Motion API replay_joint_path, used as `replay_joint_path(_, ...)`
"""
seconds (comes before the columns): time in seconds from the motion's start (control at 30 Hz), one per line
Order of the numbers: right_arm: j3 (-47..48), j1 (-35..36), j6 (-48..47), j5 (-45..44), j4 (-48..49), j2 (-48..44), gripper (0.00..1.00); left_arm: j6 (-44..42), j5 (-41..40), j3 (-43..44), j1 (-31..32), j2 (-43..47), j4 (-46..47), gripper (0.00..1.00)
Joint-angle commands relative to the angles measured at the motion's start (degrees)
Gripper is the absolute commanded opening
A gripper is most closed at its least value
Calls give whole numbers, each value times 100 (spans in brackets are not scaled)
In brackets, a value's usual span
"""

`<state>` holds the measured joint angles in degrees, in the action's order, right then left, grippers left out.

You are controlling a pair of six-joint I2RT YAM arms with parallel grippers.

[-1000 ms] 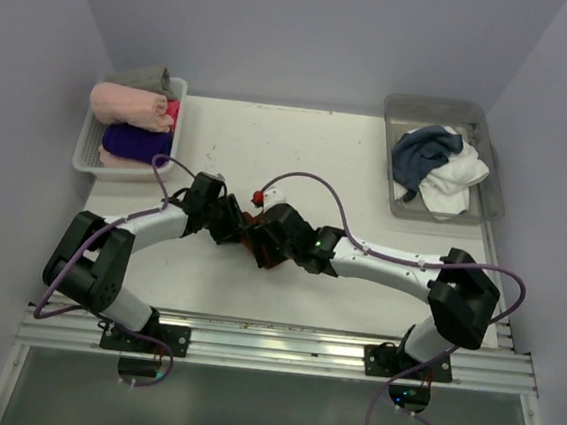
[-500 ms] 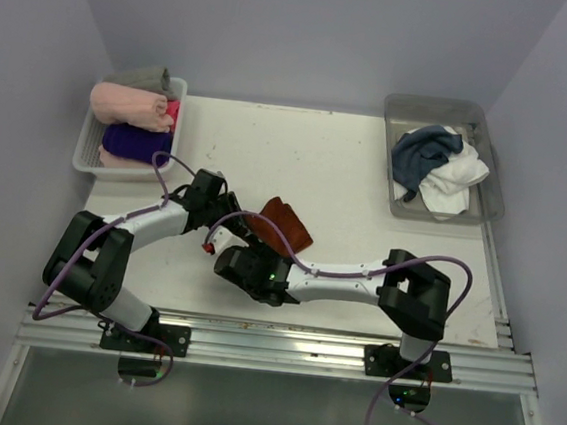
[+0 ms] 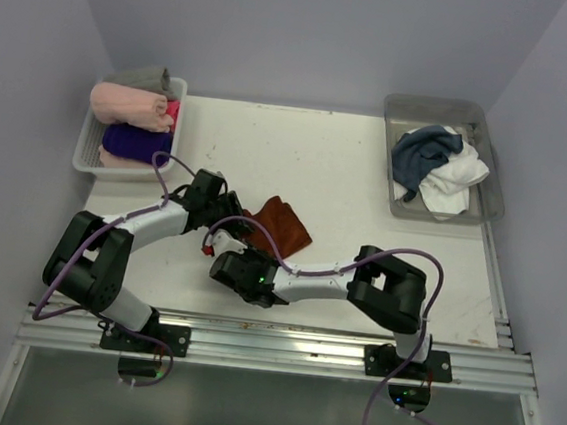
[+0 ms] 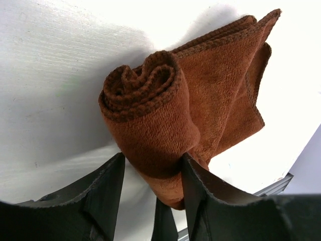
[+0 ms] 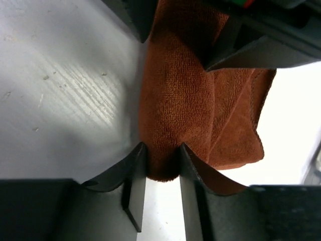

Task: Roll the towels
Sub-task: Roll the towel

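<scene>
Near the front middle of the desk (image 3: 368,170), the brown towel (image 3: 280,227) is found part rolled, with an unrolled tail spread flat toward the right. The roll is held at one end. The left fingers (image 4: 103,193) are open around the other end, and the cloth is loose in between them. The right fingers (image 5: 133,181) are pressed against either side of the held end.

The rolling step appears to be under way, perhaps half done. For a good result, both ends should be turned together and at the same rate, so that the roll is not twisted or drawn into a cone. The tail should be kept flat and lightly taut as it is taken up. The roll should not be released until the last edge is wound on, since soft cloth is likely to spring open.

A short, dense terry pile is shown on the towel, with a thicker stitched hem along its edges. At the end seen from the left wrist, a loose spiral with an S-shaped fold at its core is visible rather than a tight coil. The tail is doubled, and its layers are slightly fanned. A blue towel (image 3: 422,154) and a white towel (image 3: 463,178) are left crumpled in the bin (image 3: 489,207) at the far right.
</scene>
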<state>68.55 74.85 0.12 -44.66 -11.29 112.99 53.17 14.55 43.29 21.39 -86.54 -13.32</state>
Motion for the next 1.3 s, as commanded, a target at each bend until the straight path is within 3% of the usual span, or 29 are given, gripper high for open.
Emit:
replay_joint_path(0.0,115,-119,163,-78,355,-171,29,-17,-31,197,-3,199,-83,57)
replay_joint_path(0.2,-430,-576,681,1476,680,-918,19,-201,22,425,-64,357,-144,87)
replay_joint_path(0.3,-746,-892,1042,2294,864,-1323,14,-306,-57,592,-117,463,-267,92)
replay_joint_path(0.77,-1608,-2351,2746,5379,1814,-2105,13,-439,145,549,-231,718,-233,98)
replay_joint_path(1.27,-2794,-3713,4688,7699,4079,-1817,14,-281,751,136,-205,121,899,97)
